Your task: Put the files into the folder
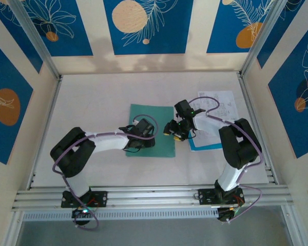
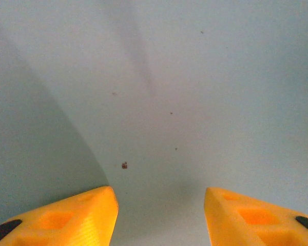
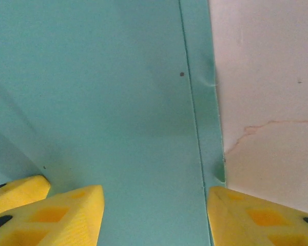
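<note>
This looks like a robot laboratory cell. A white table [image 1: 118, 92] stands inside aluminium frame posts [image 1: 38, 46], and cream walls with blue flower-printed panels [image 1: 143, 25] close it at 9, 12 and 3 o'clock. At 6 o'clock, the left arm [image 1: 74, 151] and the right arm [image 1: 238, 143] are bolted to an aluminium rail [image 1: 154, 195].

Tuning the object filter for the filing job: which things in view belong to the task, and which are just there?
Job:
- folder, teal-green, flat on the table
- files: white printed sheets plus a light-blue sheet, right of it
- left gripper, open, over the folder
- right gripper, open, at its right edge

Just there:
- blue flower wall panels
- aluminium rail
</note>
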